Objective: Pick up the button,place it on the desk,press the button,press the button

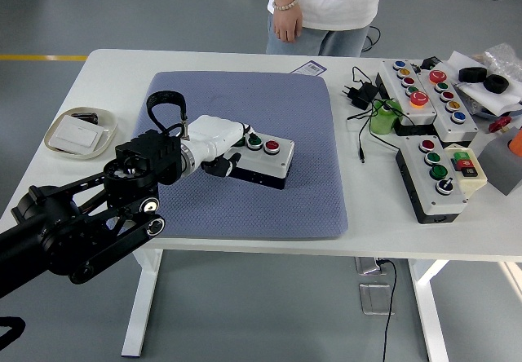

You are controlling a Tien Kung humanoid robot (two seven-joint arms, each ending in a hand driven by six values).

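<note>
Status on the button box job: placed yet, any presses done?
Placing looks done: the small white-topped button box sits on the blue-grey mat. In hand: the left robot hand lies over the box's left end, covering the button there; contact can't be judged. The green button and red button remain uncovered. Completed presses can't be confirmed.

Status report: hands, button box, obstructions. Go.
Left hand over the button box's left end, grip not clear. Right hand not in view. Button box on the blue mat, green and red buttons showing. Nothing blocking.
</note>
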